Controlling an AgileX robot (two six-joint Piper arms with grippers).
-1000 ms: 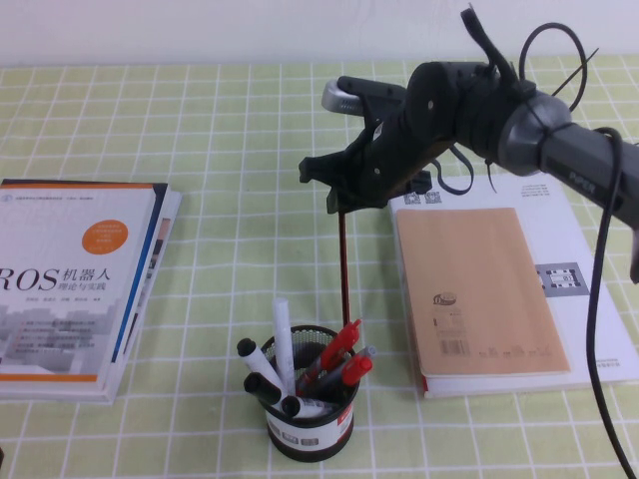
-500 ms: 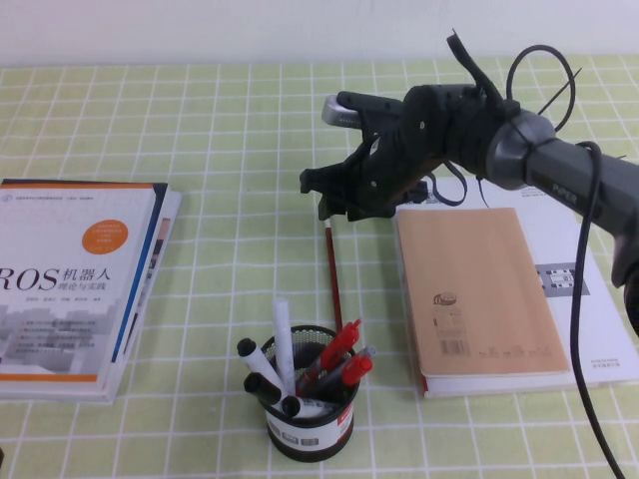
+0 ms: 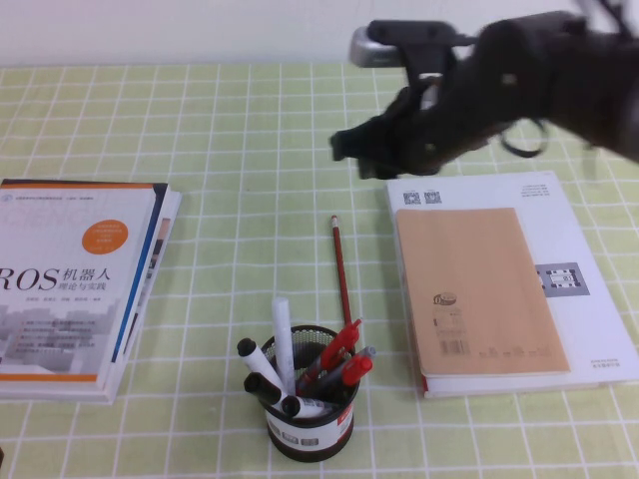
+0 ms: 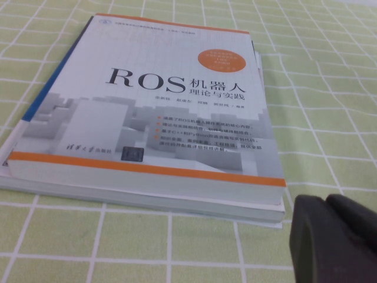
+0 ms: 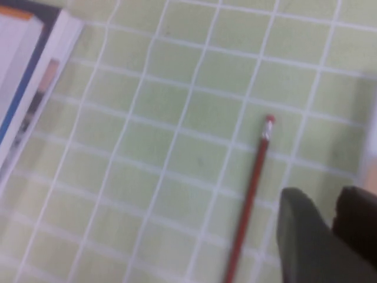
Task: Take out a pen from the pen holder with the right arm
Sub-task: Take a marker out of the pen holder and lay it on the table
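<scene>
While your left gripper [image 4: 330, 236] sits low beside the ROS book [image 3: 70, 279] at the worktop's [image 3: 230, 130] left edge, its state untellable, your right gripper [image 3: 371, 152] hangs above the far side, jaws slightly apart and empty. The pen holder [image 3: 310, 424] stands at the near edge, and the red pencil [image 3: 340, 264] lies flat just beyond it.

**Checked tablecloth [image 3: 250, 130] is lying under soft light**

The pale green fabric, ruled in white squares, is stretching flat and smooth across the whole near and middle ground. Along its far edge a plain off-white wall [image 3: 180, 30] is rising. Even, diffuse light is falling over everything, leaving only faint shadows on the grid.
</scene>
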